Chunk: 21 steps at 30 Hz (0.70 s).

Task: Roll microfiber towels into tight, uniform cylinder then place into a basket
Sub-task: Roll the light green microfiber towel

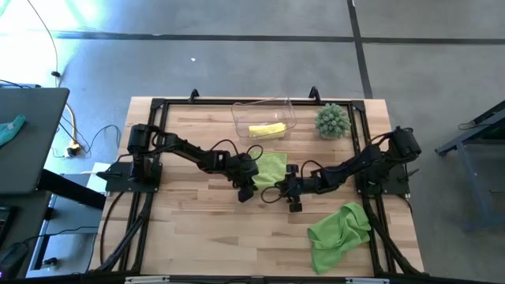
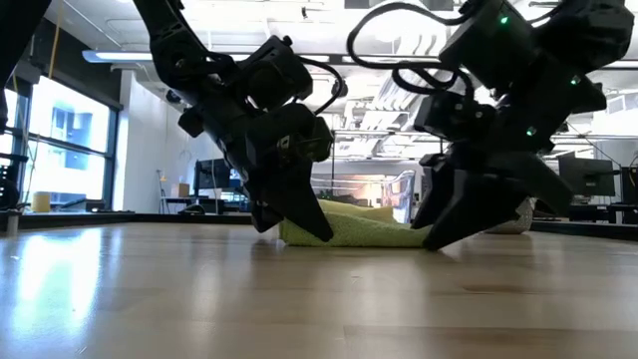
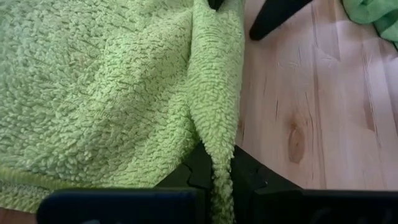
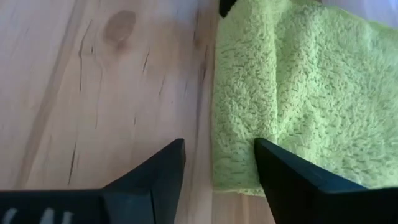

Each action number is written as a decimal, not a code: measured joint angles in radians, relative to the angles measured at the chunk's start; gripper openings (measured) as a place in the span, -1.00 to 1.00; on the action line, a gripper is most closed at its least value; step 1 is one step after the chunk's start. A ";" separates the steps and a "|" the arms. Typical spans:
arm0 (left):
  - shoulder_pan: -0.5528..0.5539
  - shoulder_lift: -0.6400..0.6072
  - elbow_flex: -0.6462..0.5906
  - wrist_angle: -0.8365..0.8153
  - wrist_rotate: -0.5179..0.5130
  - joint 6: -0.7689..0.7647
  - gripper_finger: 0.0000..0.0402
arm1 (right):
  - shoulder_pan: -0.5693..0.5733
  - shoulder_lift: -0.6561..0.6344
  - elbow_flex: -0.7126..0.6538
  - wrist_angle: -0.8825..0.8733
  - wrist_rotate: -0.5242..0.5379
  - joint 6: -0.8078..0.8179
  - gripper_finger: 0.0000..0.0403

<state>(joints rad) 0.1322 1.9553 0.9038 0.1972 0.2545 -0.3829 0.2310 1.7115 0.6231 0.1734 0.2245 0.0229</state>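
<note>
A lime green towel (image 1: 271, 169) lies flat on the table's middle, between my two grippers; it also shows in the low view (image 2: 351, 231). My left gripper (image 1: 246, 189) (image 3: 221, 182) stands at the towel's near left corner, shut on its edge. My right gripper (image 1: 293, 192) (image 4: 217, 168) is open at the towel's right side, one finger over the bare wood and one over the cloth. A rolled yellow towel (image 1: 267, 129) lies in the clear basket (image 1: 286, 109) at the far edge. A second lime green towel (image 1: 339, 229) lies crumpled at the near right. My left gripper pinches a raised fold of the towel's edge (image 3: 219, 146) between its two fingers (image 3: 251, 174), which slant down at it from the table's left. The fold stands up between the fingers, and the remainder of the towel lies flat on the table. My right gripper's fingers straddle the towel's edge (image 4: 230, 177); whether the finger (image 4: 292, 177) over the cloth touches it, I cannot tell.
A spiky green ball-shaped plant (image 1: 332, 121) stands at the far right beside the basket. Black frame rails (image 1: 155, 150) run along the table's left and right sides. Bare wood (image 1: 205, 229) shows at the near left.
</note>
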 joint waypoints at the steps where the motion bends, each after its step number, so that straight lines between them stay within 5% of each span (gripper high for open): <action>1: 0.000 -0.002 -0.001 0.005 -0.003 -0.003 -0.89 | -0.001 0.007 0.001 0.001 -0.002 0.020 -0.05; 7: 0.012 -0.062 -0.005 -0.044 -0.042 0.106 -0.61 | -0.001 0.025 0.003 -0.005 -0.002 0.135 -0.05; 15: 0.007 -0.216 -0.004 -0.293 -0.385 0.377 -0.21 | 0.019 0.028 0.002 -0.001 0.012 0.181 -0.05; 21: -0.071 -0.283 0.000 -0.310 -0.317 0.427 -0.16 | 0.020 0.029 -0.001 0.014 0.024 0.231 -0.05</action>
<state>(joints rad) 0.0607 1.6718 0.9038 -0.1132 -0.0624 0.0444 0.2507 1.7405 0.6219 0.1870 0.2487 0.2539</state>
